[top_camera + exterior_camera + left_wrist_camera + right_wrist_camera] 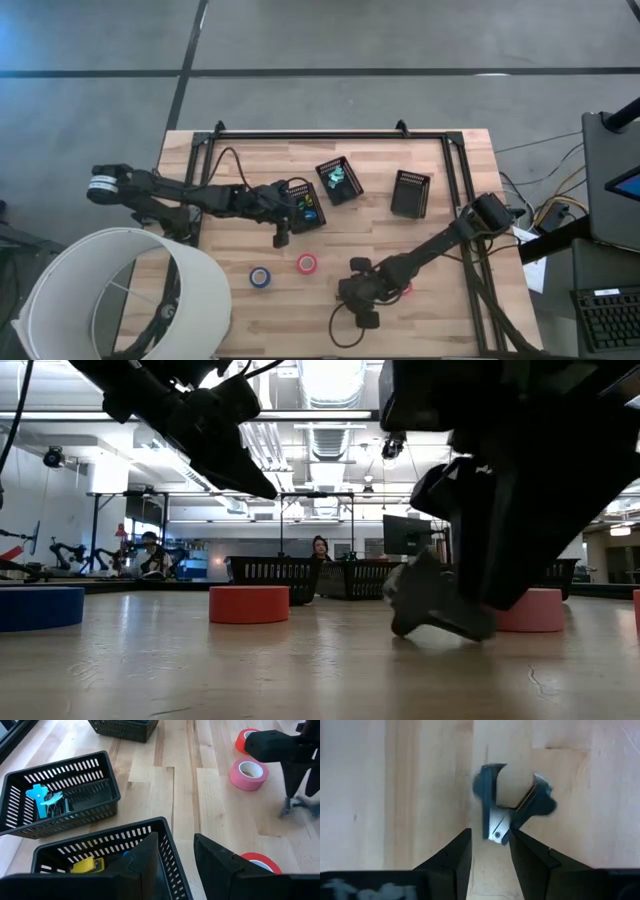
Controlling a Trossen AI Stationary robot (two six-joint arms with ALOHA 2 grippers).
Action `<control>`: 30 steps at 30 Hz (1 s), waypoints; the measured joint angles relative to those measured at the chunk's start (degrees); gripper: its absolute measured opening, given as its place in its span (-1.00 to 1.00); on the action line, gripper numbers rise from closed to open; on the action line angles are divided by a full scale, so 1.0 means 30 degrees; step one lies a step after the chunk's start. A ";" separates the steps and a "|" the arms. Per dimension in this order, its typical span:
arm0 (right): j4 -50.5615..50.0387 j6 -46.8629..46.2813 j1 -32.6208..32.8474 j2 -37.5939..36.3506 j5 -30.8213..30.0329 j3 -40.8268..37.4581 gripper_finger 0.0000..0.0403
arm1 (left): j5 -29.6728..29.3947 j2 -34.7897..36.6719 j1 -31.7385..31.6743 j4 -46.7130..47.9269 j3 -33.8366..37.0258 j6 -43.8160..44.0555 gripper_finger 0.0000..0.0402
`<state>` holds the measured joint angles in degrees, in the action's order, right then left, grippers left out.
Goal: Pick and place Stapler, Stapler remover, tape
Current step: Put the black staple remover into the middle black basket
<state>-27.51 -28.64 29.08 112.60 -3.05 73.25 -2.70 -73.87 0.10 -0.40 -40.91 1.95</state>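
Observation:
A dark blue-grey staple remover (507, 800) lies on the wooden table, its claws on the boards (440, 610). My right gripper (490, 837) hangs over it, pointing steeply down and open. Its fingertips stand on either side of the remover's hinge end (497, 834), and I cannot see them touch it. Tape rolls lie flat nearby: blue (260, 277), red (307, 264), pink (248, 774) and a second red (244, 739). My left gripper (176, 842) waits open above the near rim of a black mesh bin (300, 205). I cannot make out a stapler.
Three black mesh bins stand mid-table. The nearest holds a yellow piece (87, 865), the middle one (337, 180) holds teal pieces, and the right one (410, 193) shows nothing inside. A large white lampshade (120, 290) covers the near left corner. A black cable (345, 330) loops by the near edge.

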 joint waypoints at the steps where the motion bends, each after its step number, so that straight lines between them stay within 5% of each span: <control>1: -0.0004 -0.0186 -0.0007 0.0000 -0.0014 -0.0021 -0.37 | -0.0002 0.0000 0.0000 0.0000 0.0000 -0.0005 -0.36; 30: -0.1931 -0.0412 -0.0321 -0.0153 -0.3548 -0.0129 -0.37 | -0.0058 -0.0007 0.0000 -0.0007 0.0000 -0.0229 -0.36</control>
<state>-33.30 -29.87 28.12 112.14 -13.69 72.87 -2.87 -73.89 0.10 -0.43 -40.91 1.26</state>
